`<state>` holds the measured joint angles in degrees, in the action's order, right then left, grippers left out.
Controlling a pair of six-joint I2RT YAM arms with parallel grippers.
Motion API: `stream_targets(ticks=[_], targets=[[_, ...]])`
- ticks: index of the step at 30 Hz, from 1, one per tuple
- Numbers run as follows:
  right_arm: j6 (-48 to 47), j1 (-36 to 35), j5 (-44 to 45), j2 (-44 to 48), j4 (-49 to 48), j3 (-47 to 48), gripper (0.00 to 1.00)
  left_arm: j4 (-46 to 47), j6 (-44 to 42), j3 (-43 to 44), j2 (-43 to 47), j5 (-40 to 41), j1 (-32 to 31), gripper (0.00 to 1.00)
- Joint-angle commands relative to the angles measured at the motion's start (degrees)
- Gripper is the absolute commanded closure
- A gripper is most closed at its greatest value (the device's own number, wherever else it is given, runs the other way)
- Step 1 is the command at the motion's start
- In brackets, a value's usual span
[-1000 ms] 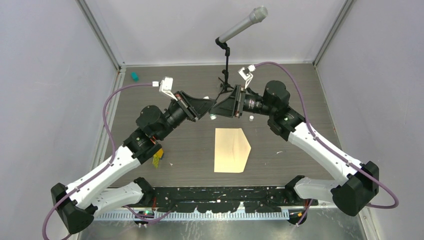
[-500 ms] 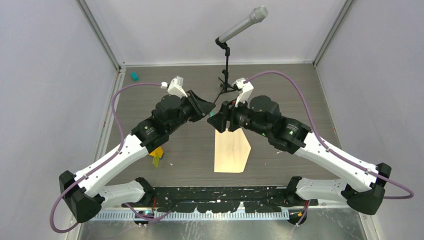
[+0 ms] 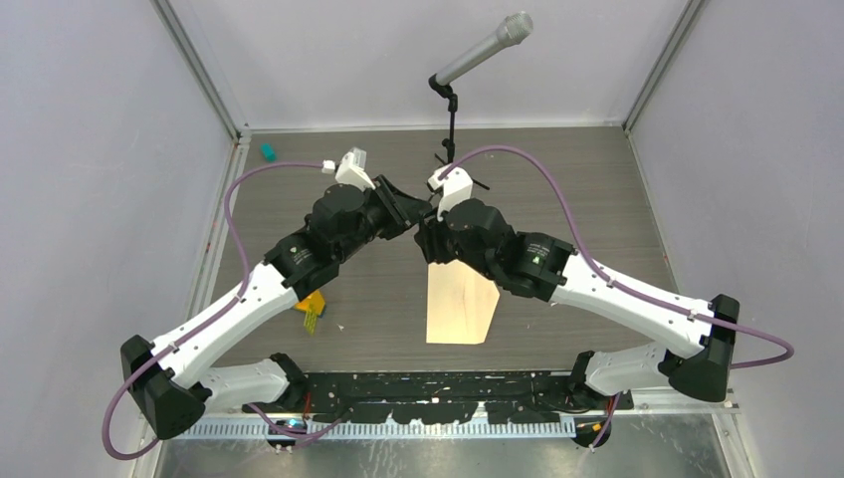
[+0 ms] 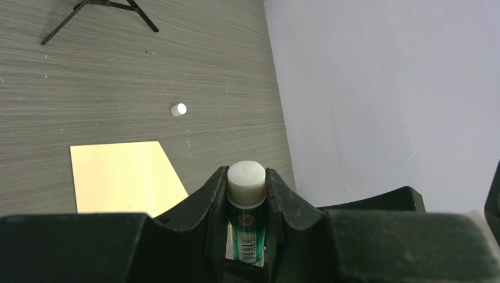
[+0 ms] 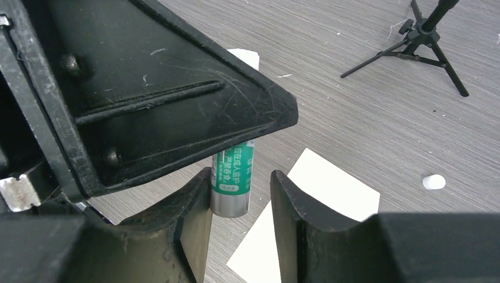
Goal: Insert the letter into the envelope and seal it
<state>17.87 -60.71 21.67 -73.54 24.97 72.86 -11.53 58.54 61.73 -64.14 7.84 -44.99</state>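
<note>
**Item: envelope** (image 3: pixel 461 304). Tan paper lying flat on the table (image 3: pixel 597 199), just in front of both wrists, with an angled flap edge on its right side. No separate paler letter can be made out, and whether it is already inside cannot be told.

**Handling (judged):** Very light, thin and limp. It is likely to slide on the smooth wood-grain surface and to crease under a pinch. Flush to the table, it offers no edge to get under, so the flap's free edge looks like the best hold, with the body pinned flat from above.

**Item: glue stick** (image 4: pixel 246 194). Green-labelled tube, rigid, light, with smooth plastic that could twist in a loose grip. It is best held across the barrel.

**Left gripper** (image 4: pixel 246 174). Clamped on the tube near its white end and holding it in the air above the envelope's far end.

**Right gripper** (image 5: pixel 240 180). Fingers stand apart on either side of the tube's other end, with a gap on one side, so they are not clamped.

**Loose item:** small white cap (image 4: pixel 178 109), on the table beyond the envelope.
</note>
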Motion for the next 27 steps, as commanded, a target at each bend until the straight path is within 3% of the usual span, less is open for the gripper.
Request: stream_targets(ticks=[1, 6, 10, 14, 18, 22, 24, 26, 27], targets=[[-1.0, -0.4, 3.9, 0.6, -2.5, 2.9, 0.58, 0.9, 0.6, 2.1, 0.3, 0.5, -0.1, 1.00], [-0.1, 0.4, 2.4, 1.2, -3.5, 2.7, 0.76, 1.7, 0.1, 1.4, 0.8, -0.7, -0.1, 1.00], [5.0, 7.1, -12.6, 4.0, -6.4, 0.3, 0.93, 8.3, -2.3, -1.5, 2.6, -4.6, 0.0, 1.00], [14.4, 17.2, -40.4, 6.2, -16.3, -5.2, 0.94, 19.4, -5.0, -5.5, 5.3, -11.5, 0.0, 1.00], [27.9, 23.0, -57.9, 5.3, -33.7, -9.7, 0.95, 28.1, -7.8, -8.8, 8.2, -18.3, -0.1, 1.00], [40.4, 26.5, -64.8, 4.1, -48.3, -13.8, 0.95, 32.3, -9.1, -10.6, 10.3, -21.2, 0.0, 1.00], [42.5, 26.7, -65.0, 4.1, -50.0, -14.1, 0.93, 31.4, -9.7, -10.8, 10.8, -20.6, -0.1, 1.00], [41.2, 26.6, -63.7, 4.6, -47.4, -13.5, 0.83, 29.6, -10.0, -10.6, 11.1, -19.2, 0.0, 1.00], [39.5, 26.7, -62.3, 5.2, -44.6, -12.9, 0.72, 28.0, -10.1, -10.3, 11.1, -18.0, 0.0, 1.00]])
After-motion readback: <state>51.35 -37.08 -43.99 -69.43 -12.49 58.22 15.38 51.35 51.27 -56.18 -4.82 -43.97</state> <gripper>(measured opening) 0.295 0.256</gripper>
